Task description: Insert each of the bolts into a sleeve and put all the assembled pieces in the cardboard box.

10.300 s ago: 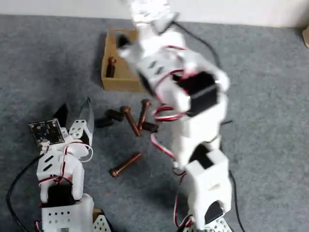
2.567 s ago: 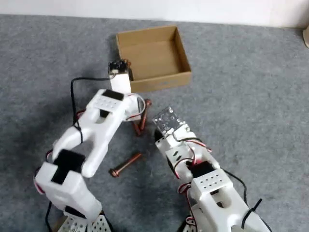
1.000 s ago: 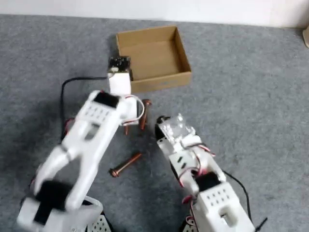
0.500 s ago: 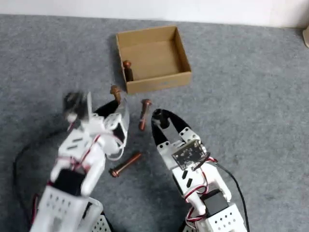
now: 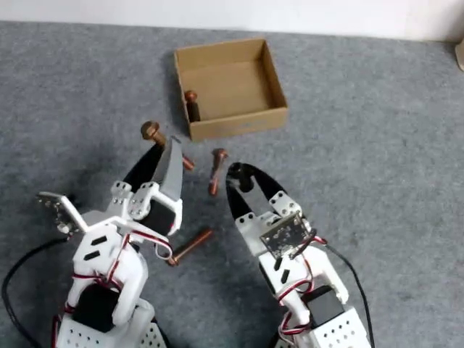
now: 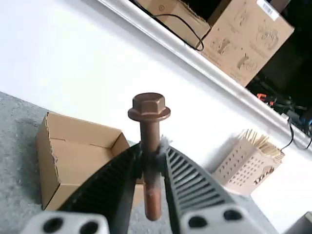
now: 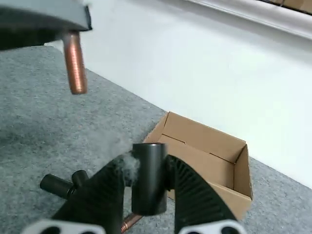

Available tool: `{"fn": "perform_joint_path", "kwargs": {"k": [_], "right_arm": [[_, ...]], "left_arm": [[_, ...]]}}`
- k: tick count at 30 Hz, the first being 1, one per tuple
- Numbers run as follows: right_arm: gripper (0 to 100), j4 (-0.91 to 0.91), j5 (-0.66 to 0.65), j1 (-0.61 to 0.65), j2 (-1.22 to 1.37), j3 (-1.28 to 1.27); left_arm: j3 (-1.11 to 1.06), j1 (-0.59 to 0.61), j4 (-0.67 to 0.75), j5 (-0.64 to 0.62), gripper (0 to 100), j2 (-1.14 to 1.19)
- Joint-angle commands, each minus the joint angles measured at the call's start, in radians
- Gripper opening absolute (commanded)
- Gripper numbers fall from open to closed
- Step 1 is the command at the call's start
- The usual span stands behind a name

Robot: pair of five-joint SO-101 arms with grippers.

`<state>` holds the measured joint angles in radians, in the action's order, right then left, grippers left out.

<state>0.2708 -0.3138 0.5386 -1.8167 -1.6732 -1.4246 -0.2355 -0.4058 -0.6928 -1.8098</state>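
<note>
Grey carpet lies under both arms in the high view, the left gripper [image 5: 165, 147] clamped on a bolt [image 5: 151, 132] and the right gripper [image 5: 246, 181] on a sleeve [image 5: 241, 176], near the cardboard box [image 5: 235, 125]. From the left wrist the bolt [image 6: 150, 146] is pinched mid-shank, so it may swivel; from the right wrist the bolt [image 7: 74, 63] hangs off-line from the sleeve [image 7: 149, 178] and could catch its rim. Half a second earlier the bolt's head sat closer to the box.

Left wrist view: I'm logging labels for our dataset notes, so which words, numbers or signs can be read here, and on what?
Brown cardboard carton in the background: dark printed symbols and a white sticker, all too blurred to read.
Open brown cardboard box: no print on it.
Copper-coloured hex-head bolt in the left claw: no marking on it.
</note>
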Motion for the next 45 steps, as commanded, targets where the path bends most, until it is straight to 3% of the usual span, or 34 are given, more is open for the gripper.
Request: {"fn": "perform_joint_path", "kwargs": {"k": [1,5,11,15,30,45], "right_arm": [[0.5,0.002,0.009,0.022,-0.022,-0.076],[0.5,0.004,0.008,0.059,-0.022,-0.099],[0.5,0.004,0.005,0.099,-0.022,-0.105],[0.5,0.004,0.003,0.099,-0.022,-0.105],[0.5,0.004,0.003,0.096,-0.022,-0.105],[0.5,0.004,0.003,0.058,-0.022,-0.097]], "left_arm": [[0.081,-0.001,0.114,-0.015,1,-0.018],[0.019,-0.002,0.287,-0.015,1,-0.018],[-0.171,-0.163,0.446,0.02,1,-0.018],[-0.231,-0.266,0.436,0.083,1,-0.015],[-0.217,-0.168,0.41,0.091,1,-0.016],[-0.271,-0.186,0.341,0.087,1,-0.015]]}}
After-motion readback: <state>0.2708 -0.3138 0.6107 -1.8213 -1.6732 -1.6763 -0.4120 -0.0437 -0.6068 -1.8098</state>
